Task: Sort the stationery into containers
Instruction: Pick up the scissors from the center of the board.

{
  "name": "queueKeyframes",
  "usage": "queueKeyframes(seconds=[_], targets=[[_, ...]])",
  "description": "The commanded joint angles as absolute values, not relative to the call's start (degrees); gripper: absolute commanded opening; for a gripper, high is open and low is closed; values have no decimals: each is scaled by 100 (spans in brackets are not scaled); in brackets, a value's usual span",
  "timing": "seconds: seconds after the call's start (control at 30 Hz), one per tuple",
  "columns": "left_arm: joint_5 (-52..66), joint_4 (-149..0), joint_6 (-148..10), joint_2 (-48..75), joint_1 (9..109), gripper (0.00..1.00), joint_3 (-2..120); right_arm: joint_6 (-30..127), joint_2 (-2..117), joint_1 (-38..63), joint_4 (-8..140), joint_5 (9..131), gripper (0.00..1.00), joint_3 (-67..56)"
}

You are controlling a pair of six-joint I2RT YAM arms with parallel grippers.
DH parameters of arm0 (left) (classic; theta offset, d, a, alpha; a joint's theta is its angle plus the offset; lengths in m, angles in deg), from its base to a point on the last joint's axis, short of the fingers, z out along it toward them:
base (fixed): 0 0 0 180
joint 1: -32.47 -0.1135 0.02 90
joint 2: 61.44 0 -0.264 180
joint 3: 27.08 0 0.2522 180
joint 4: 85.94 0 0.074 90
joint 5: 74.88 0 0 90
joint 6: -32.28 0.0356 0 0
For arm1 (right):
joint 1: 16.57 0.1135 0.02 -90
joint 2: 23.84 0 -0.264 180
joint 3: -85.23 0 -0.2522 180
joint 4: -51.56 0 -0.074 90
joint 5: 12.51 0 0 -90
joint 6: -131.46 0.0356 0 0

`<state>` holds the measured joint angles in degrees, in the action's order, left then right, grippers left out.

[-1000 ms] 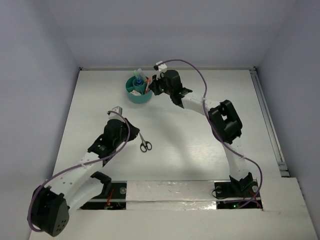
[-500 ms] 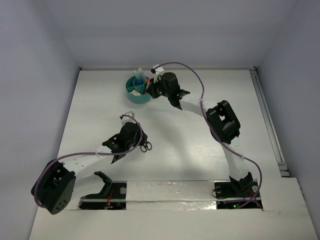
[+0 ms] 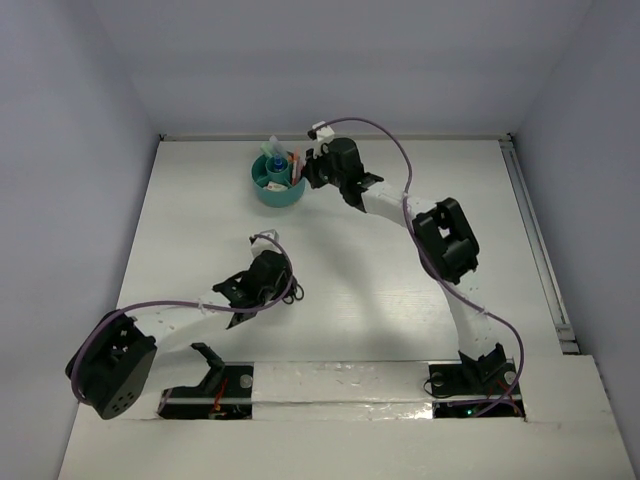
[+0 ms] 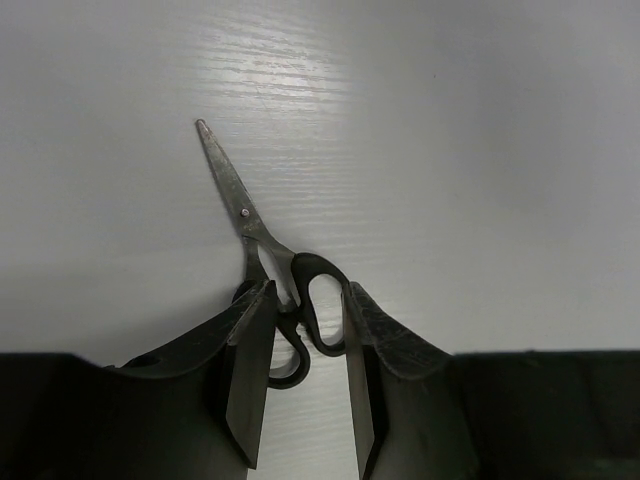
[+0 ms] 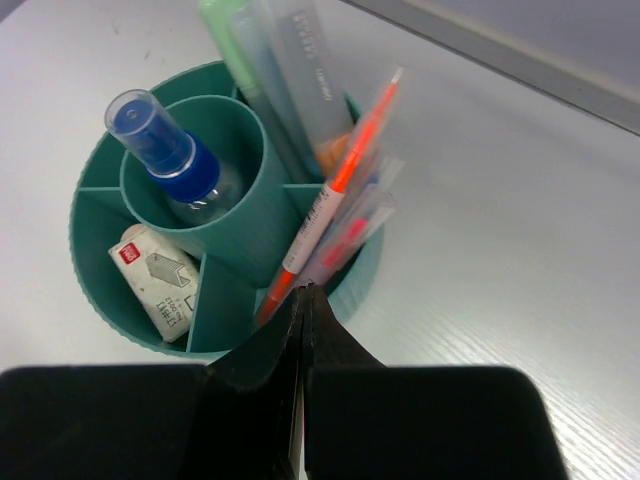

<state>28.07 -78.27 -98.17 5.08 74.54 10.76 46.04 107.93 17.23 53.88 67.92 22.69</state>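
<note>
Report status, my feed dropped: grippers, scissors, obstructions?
Left gripper open, straddling handles of the scissors. Scissors flat on the table, not lifted. Right gripper shut beside the teal organiser; may crowd the drop-off.

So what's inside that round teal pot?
In the organiser, the centre cup holds a blue-capped bottle. Outer compartments hold a white eraser, an orange pen and a green marker. The pens' lower ends are hidden by its walls.

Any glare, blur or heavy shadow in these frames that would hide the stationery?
Left wrist: a glare patch on the table beyond the scissors, which are sharp. Right wrist: organiser in focus, the right gripper dark and soft. Top external: even light, faint shadows.
</note>
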Motion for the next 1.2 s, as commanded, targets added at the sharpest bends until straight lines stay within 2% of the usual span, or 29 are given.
queueKeyframes(seconds=[0.0,0.27,0.4,0.5,0.63,0.77,0.93,1.07,1.17], targets=[[2980,-7675,-9622,290,7484,29,1269,4383,10651,1665,5487,6880,0,2499],[3226,-7025,-9437,430,7755,23,1568,4751,9588,1665,4898,6571,4,1445],[3542,-6744,-9586,483,8046,12,1700,5059,9061,1665,4538,6422,4,559],[3953,-6402,-9841,457,8300,11,1788,5235,8893,1665,4362,6325,4,214],[4606,-6145,-10587,-7,8424,14,1464,5446,8629,1665,4247,6343,4,-252],[4378,-6312,-10931,-308,8231,19,1103,5814,8392,1665,4142,6053,4,-726],[4035,-6427,-10888,-361,8020,31,945,6070,8181,1665,3941,5938,5,-1227],[3806,-6462,-10686,-150,7967,32,1067,6290,8014,1665,3677,5824,6,-1693],[3736,-6445,-10615,8,7967,28,1155,6343,8022,1665,3667,5762,7,-1782]])
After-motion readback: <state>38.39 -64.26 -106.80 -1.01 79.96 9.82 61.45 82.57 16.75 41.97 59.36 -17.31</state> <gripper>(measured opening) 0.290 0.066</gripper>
